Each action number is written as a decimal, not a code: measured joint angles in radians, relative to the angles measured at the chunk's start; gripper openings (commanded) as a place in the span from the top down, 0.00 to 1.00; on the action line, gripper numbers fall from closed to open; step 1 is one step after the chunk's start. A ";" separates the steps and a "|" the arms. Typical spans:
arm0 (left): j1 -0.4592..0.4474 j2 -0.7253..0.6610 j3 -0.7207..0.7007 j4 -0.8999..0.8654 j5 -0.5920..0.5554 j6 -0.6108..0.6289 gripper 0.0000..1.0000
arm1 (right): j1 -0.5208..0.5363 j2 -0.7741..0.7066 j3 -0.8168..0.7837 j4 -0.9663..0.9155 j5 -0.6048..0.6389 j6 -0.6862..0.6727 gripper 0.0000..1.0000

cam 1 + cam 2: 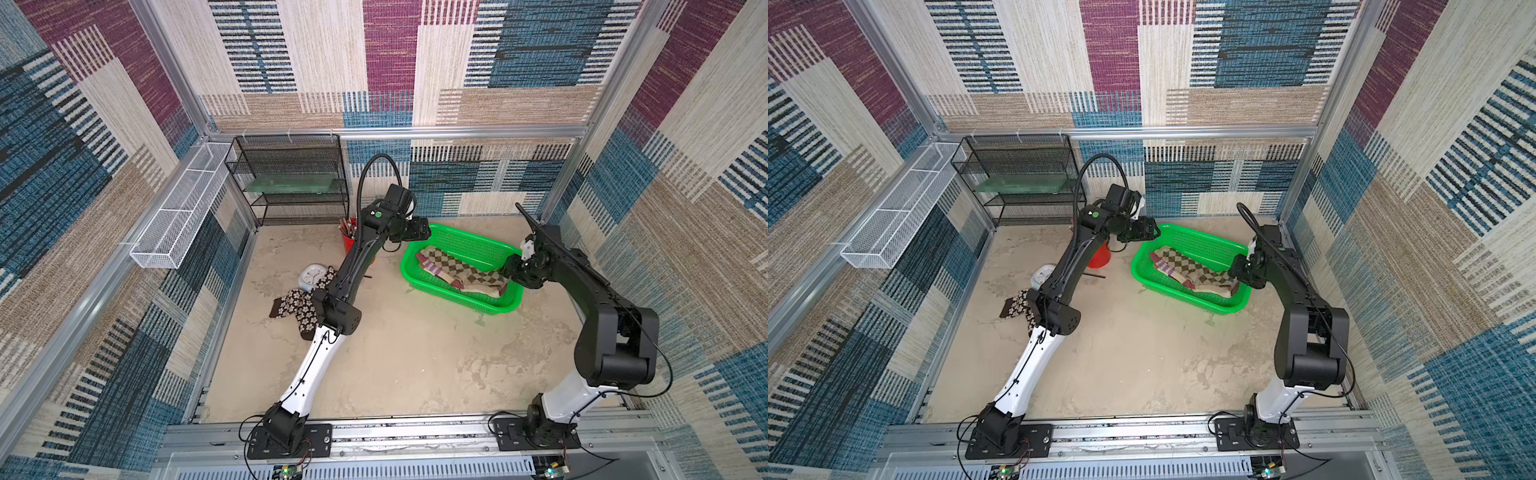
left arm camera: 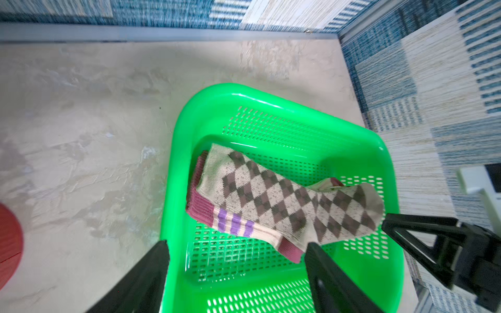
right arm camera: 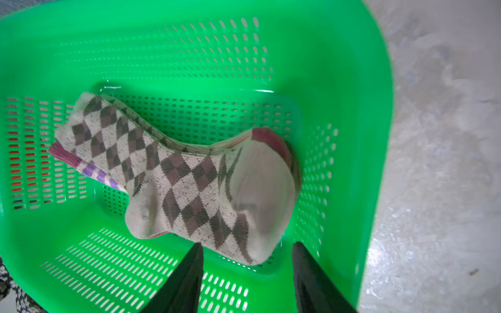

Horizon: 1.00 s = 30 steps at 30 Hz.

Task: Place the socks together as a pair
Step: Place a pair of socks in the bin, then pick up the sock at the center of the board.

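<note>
A brown-tan argyle sock (image 1: 457, 268) (image 1: 1187, 266) (image 2: 284, 197) (image 3: 176, 173) lies on top in the green basket (image 1: 453, 300) (image 2: 173, 189) (image 3: 379, 135). Under it shows a beige sock with purple stripes and maroon ends (image 2: 233, 225) (image 3: 95, 173). My left gripper (image 1: 424, 232) (image 2: 237, 244) hovers over the basket's far left end, open and holding nothing. At the basket's right end, by the argyle toe, my right gripper (image 1: 509, 268) (image 3: 248, 244) is open and apart from the sock. Dark brown socks with white flowers (image 1: 297, 307) (image 1: 1017, 307) lie on the table, partly behind the left arm.
A white alarm clock (image 1: 311, 276) sits beside the flower socks. A red cup of pencils (image 1: 349, 241) stands left of the basket. A black mesh shelf (image 1: 291, 178) fills the back left corner, and a white wire tray (image 1: 178, 216) hangs on the left wall.
</note>
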 measured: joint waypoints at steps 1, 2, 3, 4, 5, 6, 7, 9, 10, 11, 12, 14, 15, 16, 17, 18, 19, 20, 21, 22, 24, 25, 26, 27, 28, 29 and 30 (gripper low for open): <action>0.005 -0.024 0.001 -0.008 0.002 0.000 0.21 | 0.000 -0.022 -0.002 0.001 0.006 0.005 0.38; 0.011 -0.044 0.001 -0.016 0.014 0.000 0.21 | 0.000 -0.040 -0.004 0.001 0.006 0.011 0.36; 0.027 -0.065 0.001 -0.030 0.018 0.000 0.21 | 0.002 -0.064 -0.010 0.003 0.007 0.014 0.33; 0.050 -0.086 0.001 -0.047 0.020 -0.003 0.21 | 0.003 -0.092 -0.019 0.004 0.009 0.020 0.28; 0.070 -0.102 0.001 -0.062 0.019 -0.006 0.21 | 0.007 -0.117 -0.030 0.004 0.016 0.022 0.25; 0.096 -0.124 0.001 -0.087 0.013 -0.007 0.20 | 0.012 -0.150 -0.045 0.007 0.013 0.023 0.20; 0.122 -0.148 0.001 -0.117 0.013 -0.007 0.20 | 0.018 -0.179 -0.060 0.009 0.012 0.023 0.16; 0.172 -0.200 0.001 -0.177 -0.006 -0.006 0.20 | 0.029 -0.243 -0.094 0.013 0.001 0.026 0.12; 0.192 -0.222 0.001 -0.206 -0.005 -0.003 0.20 | 0.032 -0.275 -0.112 0.014 -0.007 0.026 0.12; 0.211 -0.241 0.003 -0.236 -0.005 0.000 0.20 | 0.036 -0.298 -0.126 0.016 -0.013 0.026 0.11; 0.237 -0.257 0.005 -0.274 -0.005 0.006 0.21 | 0.040 -0.322 -0.141 0.019 -0.025 0.026 0.11; 0.275 -0.277 0.005 -0.348 -0.007 0.019 0.20 | 0.050 -0.358 -0.166 0.021 -0.042 0.026 0.10; 0.292 -0.286 0.004 -0.385 -0.016 0.028 0.20 | 0.057 -0.373 -0.176 0.022 -0.048 0.025 0.09; 0.306 -0.298 0.003 -0.414 -0.048 0.044 0.20 | 0.068 -0.386 -0.185 0.024 -0.052 0.024 0.09; 0.313 -0.309 0.002 -0.433 -0.068 0.053 0.20 | 0.076 -0.395 -0.192 0.025 -0.057 0.021 0.08; 0.316 -0.332 -0.006 -0.449 -0.080 0.067 0.19 | 0.085 -0.406 -0.199 0.026 -0.062 0.020 0.08; 0.316 -0.361 -0.029 -0.457 -0.087 0.072 0.19 | 0.092 -0.413 -0.204 0.026 -0.068 0.017 0.07; 0.316 -0.398 -0.061 -0.463 -0.088 0.078 0.19 | 0.098 -0.420 -0.210 0.026 -0.074 0.017 0.07; 0.316 -0.439 -0.109 -0.466 -0.098 0.082 0.18 | 0.103 -0.426 -0.214 0.027 -0.075 0.017 0.06; 0.316 -0.476 -0.162 -0.468 -0.113 0.087 0.18 | 0.108 -0.430 -0.216 0.027 -0.076 0.017 0.06; 0.319 -0.548 -0.303 -0.472 -0.146 0.090 0.18 | 0.117 -0.438 -0.218 0.030 -0.080 0.017 0.05; 0.321 -0.577 -0.377 -0.473 -0.167 0.093 0.18 | 0.121 -0.441 -0.218 0.032 -0.084 0.016 0.04; 0.322 -0.615 -0.488 -0.467 -0.177 0.093 0.16 | 0.125 -0.443 -0.218 0.034 -0.085 0.014 0.03; 0.329 -0.668 -0.631 -0.446 -0.190 0.093 0.16 | 0.128 -0.444 -0.216 0.034 -0.090 0.014 0.02; 0.339 -0.736 -0.795 -0.399 -0.188 0.092 0.16 | 0.130 -0.444 -0.214 0.034 -0.091 0.013 0.01; 0.357 -0.826 -0.998 -0.329 -0.166 0.083 0.16 | 0.134 -0.444 -0.211 0.038 -0.092 0.013 0.00; 0.385 -0.930 -1.202 -0.260 -0.161 0.062 0.15 | 0.137 -0.445 -0.210 0.042 -0.095 0.012 0.02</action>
